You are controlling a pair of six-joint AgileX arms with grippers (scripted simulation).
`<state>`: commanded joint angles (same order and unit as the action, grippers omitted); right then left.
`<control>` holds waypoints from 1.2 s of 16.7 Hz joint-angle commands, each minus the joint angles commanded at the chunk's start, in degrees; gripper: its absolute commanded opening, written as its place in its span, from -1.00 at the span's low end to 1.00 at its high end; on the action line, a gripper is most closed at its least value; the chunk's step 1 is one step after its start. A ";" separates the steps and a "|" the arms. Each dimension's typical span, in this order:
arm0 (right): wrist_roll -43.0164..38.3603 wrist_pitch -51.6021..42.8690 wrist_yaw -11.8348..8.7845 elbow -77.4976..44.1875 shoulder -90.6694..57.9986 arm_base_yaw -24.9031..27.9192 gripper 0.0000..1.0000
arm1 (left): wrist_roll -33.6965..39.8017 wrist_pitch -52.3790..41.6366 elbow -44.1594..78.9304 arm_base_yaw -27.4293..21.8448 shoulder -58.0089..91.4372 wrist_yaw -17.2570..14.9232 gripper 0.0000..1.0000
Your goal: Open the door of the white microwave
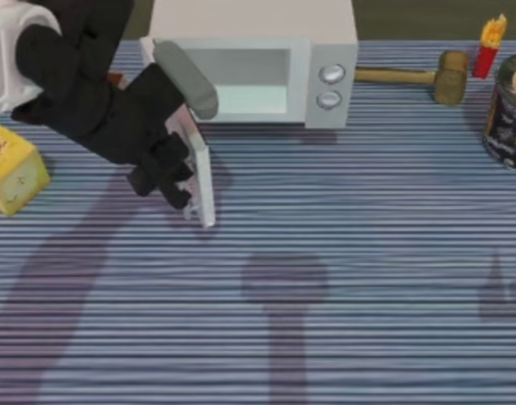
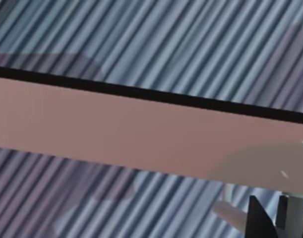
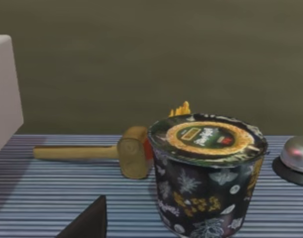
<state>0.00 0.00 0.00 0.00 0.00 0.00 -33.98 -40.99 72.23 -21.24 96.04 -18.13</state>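
The white microwave (image 1: 325, 38) stands at the back of the table, its pale inside (image 1: 241, 84) showing. Its door (image 1: 203, 181) is swung out towards the front, roughly square to the oven's face and seen edge-on from above. My left gripper (image 1: 180, 179) sits against the door's left side near its free end, shut on the door's handle (image 2: 296, 218). In the left wrist view the door (image 2: 141, 129) fills a wide pinkish band with a black edge, above my left gripper (image 2: 281, 212). My right gripper (image 3: 91, 223) is parked at the far right, outside the top view.
A yellow carton (image 1: 13, 169) lies at the left edge, my left arm (image 1: 8, 51) behind it. To the microwave's right are a wooden mallet (image 1: 426, 76), a red fries box (image 1: 488, 46), a dark noodle cup (image 1: 511, 110) and a silver bell (image 3: 297, 153).
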 joint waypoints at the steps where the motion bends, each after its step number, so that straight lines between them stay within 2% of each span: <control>1: 0.00 0.00 0.00 0.00 0.00 0.00 1.00 | -0.93 -0.36 -0.16 0.41 -0.02 -0.39 -1.00; 20: 0.00 0.00 0.00 0.00 0.00 0.00 1.00 | -1.35 -0.55 -0.25 0.58 -0.01 -0.54 -1.00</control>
<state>0.00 0.00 0.00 0.00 0.00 0.00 -35.33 -41.54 71.98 -20.66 96.03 -18.68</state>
